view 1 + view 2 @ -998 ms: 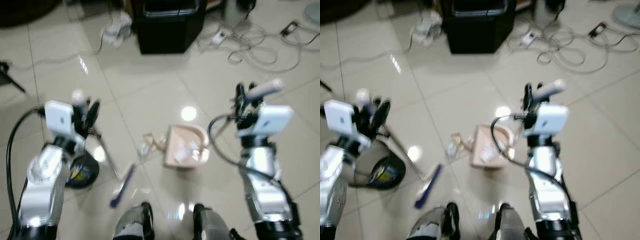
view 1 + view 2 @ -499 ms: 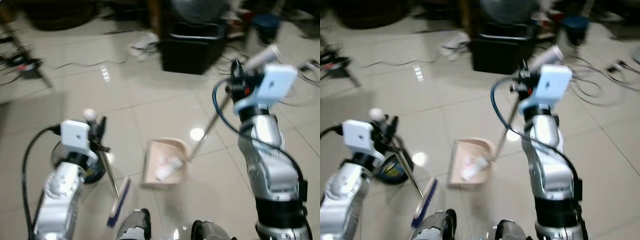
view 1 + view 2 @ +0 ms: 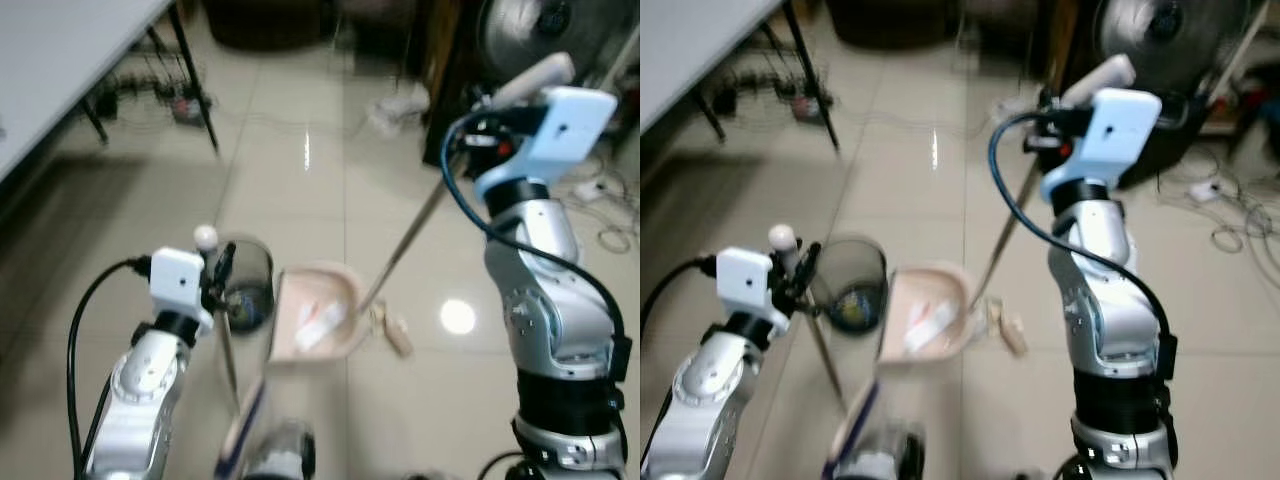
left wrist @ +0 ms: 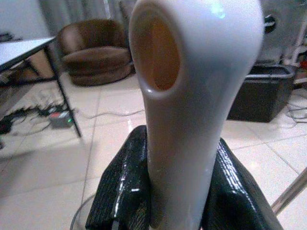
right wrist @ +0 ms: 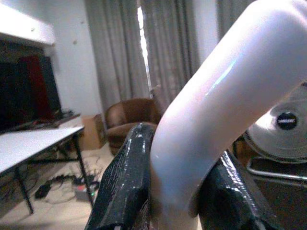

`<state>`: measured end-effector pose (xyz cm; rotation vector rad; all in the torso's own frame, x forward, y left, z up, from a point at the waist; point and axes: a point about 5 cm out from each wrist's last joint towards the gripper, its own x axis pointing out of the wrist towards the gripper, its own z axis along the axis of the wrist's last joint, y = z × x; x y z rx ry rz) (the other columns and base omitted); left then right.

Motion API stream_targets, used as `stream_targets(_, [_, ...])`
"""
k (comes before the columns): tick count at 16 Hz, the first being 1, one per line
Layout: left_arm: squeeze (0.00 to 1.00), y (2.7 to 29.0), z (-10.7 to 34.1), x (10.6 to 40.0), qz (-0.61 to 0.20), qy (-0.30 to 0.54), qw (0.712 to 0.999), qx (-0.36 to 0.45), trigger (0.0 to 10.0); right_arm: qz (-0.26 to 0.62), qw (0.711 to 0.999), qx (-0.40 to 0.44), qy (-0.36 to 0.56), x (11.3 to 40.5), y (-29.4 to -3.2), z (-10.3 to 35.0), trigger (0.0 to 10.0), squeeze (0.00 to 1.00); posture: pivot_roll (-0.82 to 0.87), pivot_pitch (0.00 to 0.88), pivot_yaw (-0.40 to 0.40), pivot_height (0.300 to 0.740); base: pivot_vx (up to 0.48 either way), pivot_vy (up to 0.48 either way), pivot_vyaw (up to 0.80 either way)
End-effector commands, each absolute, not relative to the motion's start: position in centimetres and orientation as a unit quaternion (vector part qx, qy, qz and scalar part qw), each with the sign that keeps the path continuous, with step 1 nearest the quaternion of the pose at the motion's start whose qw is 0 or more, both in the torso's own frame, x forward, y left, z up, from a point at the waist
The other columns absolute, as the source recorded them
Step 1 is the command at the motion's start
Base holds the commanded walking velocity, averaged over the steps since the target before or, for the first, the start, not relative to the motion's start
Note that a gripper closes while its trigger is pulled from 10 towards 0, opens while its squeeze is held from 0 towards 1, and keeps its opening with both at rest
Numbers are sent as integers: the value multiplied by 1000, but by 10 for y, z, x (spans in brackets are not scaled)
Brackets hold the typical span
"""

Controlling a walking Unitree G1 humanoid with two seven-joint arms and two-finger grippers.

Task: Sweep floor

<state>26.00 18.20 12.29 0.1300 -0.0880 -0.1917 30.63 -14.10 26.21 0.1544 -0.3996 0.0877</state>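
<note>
— Which way do our tools run?

— The pale pink plastic dustpan [image 3: 315, 318] is held above the glossy beige tiled floor [image 3: 290, 190] ahead of us, and its long thin metal pole [image 3: 405, 245] slants up from the pan's rear edge toward our right, ending in a curved white handle [image 5: 225, 100]. The broom with the blue bristle head [image 3: 240, 435] has its thin shaft [image 3: 226, 350] rising steeply from the head low near our feet to a white hollow-ended grip [image 4: 192, 96].

— And where are they against each end effector?

— Our right end effector [image 5: 168, 191] is raised high, fingers closed on the white handle, so the dustpan lies well below it and toward our left. Our left end effector [image 4: 182, 191] is clamped around the broom grip, with the bristle head below it. White scraps [image 3: 320, 322] lie inside the pan; a crumpled tan piece [image 3: 392, 333] rests on the tiles just beside its right edge. A dark round bin [image 3: 248, 290] stands just left of the pan.

— What differs from half a second ago?

— Our view has swung: a white tabletop [image 3: 60, 50] on black legs now fills the upper left and a standing fan [image 3: 545, 40] appears at upper right. The right arm stays raised and both grips stay shut.
</note>
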Motion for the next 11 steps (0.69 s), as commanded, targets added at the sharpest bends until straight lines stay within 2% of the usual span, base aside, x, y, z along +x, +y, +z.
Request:
stream_targets(1, [0, 180, 132, 263, -95, -63, 991, 71, 10000, 38, 970, 78, -229, 302, -146, 277, 10000, 0, 11, 77, 66, 740, 300, 0, 800])
stream_targets(11, [0, 177, 129, 263, -102, -55, 990, 78, 10000, 24, 971, 86, -222, 301, -153, 277, 10000, 0, 12, 81, 66, 740, 312, 0, 800])
